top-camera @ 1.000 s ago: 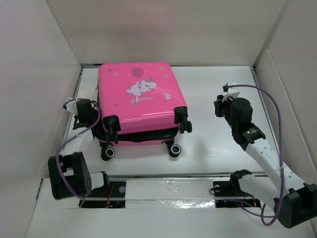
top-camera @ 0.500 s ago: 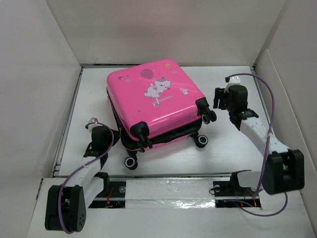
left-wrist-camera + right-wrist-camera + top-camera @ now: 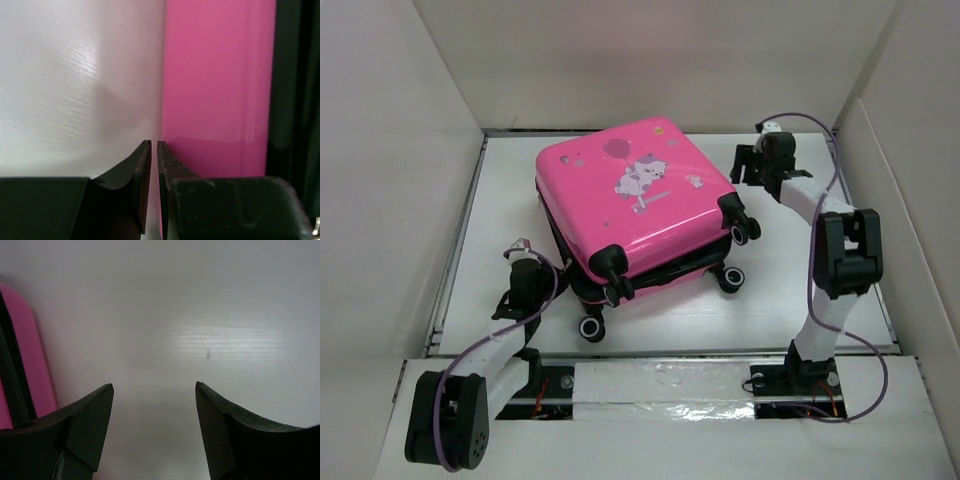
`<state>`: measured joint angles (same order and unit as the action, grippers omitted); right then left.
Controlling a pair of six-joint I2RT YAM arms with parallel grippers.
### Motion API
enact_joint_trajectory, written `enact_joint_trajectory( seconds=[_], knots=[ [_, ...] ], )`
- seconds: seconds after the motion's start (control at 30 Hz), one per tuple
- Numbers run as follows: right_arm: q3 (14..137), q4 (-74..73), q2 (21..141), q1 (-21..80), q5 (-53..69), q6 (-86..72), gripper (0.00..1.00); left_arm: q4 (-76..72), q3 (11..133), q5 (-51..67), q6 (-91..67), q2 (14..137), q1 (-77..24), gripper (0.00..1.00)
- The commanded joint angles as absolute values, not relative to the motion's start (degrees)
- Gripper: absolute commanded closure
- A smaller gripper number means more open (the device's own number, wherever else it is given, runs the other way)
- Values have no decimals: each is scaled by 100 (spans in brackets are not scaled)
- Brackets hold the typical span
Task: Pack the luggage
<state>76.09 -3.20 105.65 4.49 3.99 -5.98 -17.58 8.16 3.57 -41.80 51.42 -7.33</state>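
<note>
Luggage (image 3: 635, 205) lies flat and skewed mid-tabletop (image 3: 780, 290), lid down, dark seam gaping along its near side. Left hand (image 3: 154, 149) pressed together, empty, just beside its near-left shell. Right hand (image 3: 154, 390) spread, empty, off its far-right corner. Likely closing stage; next move calls for turning the whole suitcase.

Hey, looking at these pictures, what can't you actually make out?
1. What is inside the luggage: in the top view its pink lid covers everything, and only a dark seam gap shows.
2. Whether the left tool touches the shell: the left wrist view is too close and blurred.
3. How wide the right tool stands, from the top view: too small. Both it and the right wrist view show it open.
</note>
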Motion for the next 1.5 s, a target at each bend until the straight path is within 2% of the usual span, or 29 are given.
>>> enact_joint_trajectory(
  seconds=[0.0, 0.13, 0.17, 0.3, 0.4, 0.53, 0.67, 0.73, 0.77, 0.8, 0.83, 0.9, 0.97, 1.0, 1.07, 1.1, 1.17, 1.2, 1.23, 1.27, 1.33, 1.4, 1.43, 1.47],
  knots=[
    [8436, -685, 11143, 922, 1114, -396, 27, -2276, 932, 1108, -4026, 5168, -1028, 92],
    [9376, -957, 12004, 1326, 1634, -334, 27, -2268, 1037, 792, -4025, 5098, -1703, 92],
    [9987, -1149, 12397, 1414, 1678, -160, 27, -2250, 1081, 634, -4069, 5098, -1949, 92],
    [11327, -2019, 13121, 2125, 2125, 500, 27, -2083, 1353, -664, -4288, 5194, -3625, 92],
    [12055, -2205, 13376, 2399, 2258, 861, 25, -2424, 1397, -1010, -4578, 5509, -4226, 91],
    [12943, -2627, 13570, 2514, 1996, 984, 14, -3197, 1738, -1063, -4789, 6440, -4981, 91],
    [12632, -2366, 13062, 2137, 1653, 792, 1, -3463, 2336, -1361, -4755, 7205, -5754, 89],
    [12367, -2005, 12763, 1943, 1617, 616, 0, -3079, 2722, -1748, -4702, 7295, -5967, 82],
    [12323, -1952, 12562, 1734, 1669, 459, 0, -2972, 2777, -1862, -4633, 7225, -6107, 70],
    [12409, -1969, 12533, 1636, 1835, 370, 0, -2884, 2803, -2002, -4580, 7120, -6161, 43],
    [12567, -2038, 12542, 1548, 1907, 326, 0, -2630, 2812, -2100, -4544, 6997, -6213, 34],
    [13050, -2327, 12533, 1424, 1925, 316, 0, -2200, 2830, -2458, -4500, 6514, -6292, 24],
    [13078, -2347, 12341, 1345, 1794, 378, 0, -1339, 2830, -2758, -4517, 5937, -6354, 23],
    [12678, -2094, 11913, 1293, 1732, 413, 0, -1049, 2821, -3090, -4544, 5715, -6415, 23],
    [11861, -1541, 11280, 1222, 1451, 343, 6, -240, 2830, -3426, -4544, 5067, -6538, 25],
    [10943, -894, 10580, 1222, 1372, 195, 10, 41, 2882, -3871, -4561, 4871, -6609, 27],
    [10068, -319, 9891, 1099, 1266, 18, 44, 964, 3084, -4357, -4737, 4441, -6793, 28],
    [9663, 145, 9548, 1099, 1248, -235, 65, 1254, 3189, -4777, -4807, 4334, -6794, 34],
    [8859, 315, 8866, 1020, 1248, -316, 92, 1570, 3347, -4920, -4877, 4255, -6794, 39],
    [8433, 490, 8520, 1020, 1239, -395, 99, 1573, 3401, -5052, -4843, 4123, -6794, 43],
    [7076, 1314, 7486, 1141, 995, -710, 100, 1094, 3550, -5491, -4546, 4096, -6716, 64],
    [6288, 1553, 6920, 1282, 740, -816, 100, 102, 3577, -5319, -3801, 4200, -6418, 67],
    [5962, 1573, 6699, 1335, 460, -843, 100, -895, 3629, -5030, -3466, 4297, -6155, 66],
    [5480, 1547, 6367, 1336, 344, -852, 100, -1184, 3934, -4653, -3124, 4689, -5830, 65]
  ],
)
